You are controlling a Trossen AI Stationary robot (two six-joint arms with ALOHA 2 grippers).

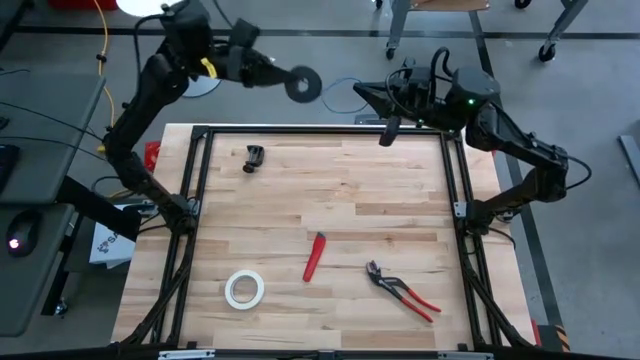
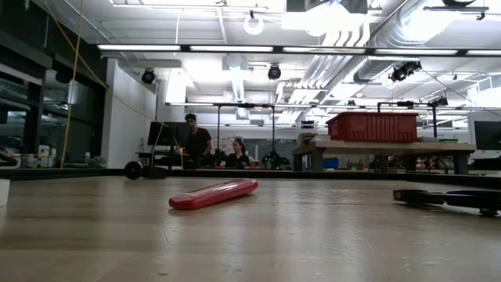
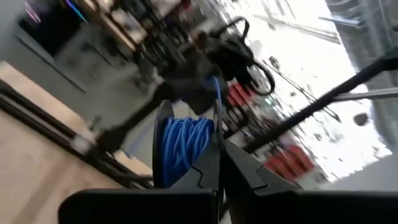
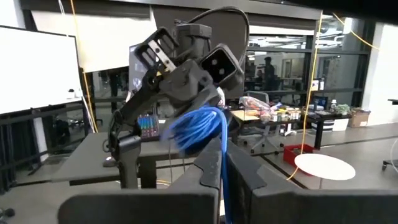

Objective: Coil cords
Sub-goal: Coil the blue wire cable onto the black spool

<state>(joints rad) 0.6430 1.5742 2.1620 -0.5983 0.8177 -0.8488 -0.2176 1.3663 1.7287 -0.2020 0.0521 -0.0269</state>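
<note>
Seen from above, both dark arms reach past the far edge of the pale wooden counter [image 1: 330,215]. The left hand [image 1: 272,74], fingers closed, holds a small black round spool [image 1: 303,84] in the air beyond the black frame, while the right hand [image 1: 368,93], also closed, points toward it from just beside. A very thin blue wire [image 1: 340,84] runs between the two.

Only the wrist cameras show the detail. The left wrist view has the spool [image 3: 185,144] clamped by its rim between the dark fingers [image 3: 245,171], blue wire [image 3: 183,140] wound thickly on its core. The right wrist view shows one strand of wire [image 4: 222,162] pinched between that hand's shut fingers [image 4: 208,165], leading to the wound blue mass ahead.

The overhead view takes in the counter's other items: a white tape roll [image 1: 244,289], a slim red tool [image 1: 314,257], red-handled pliers [image 1: 402,290] and a small black clamp [image 1: 253,158]. The low view shows neither hand, but the red tool [image 2: 214,193] lying flat and two seated people [image 2: 211,145] far behind.
</note>
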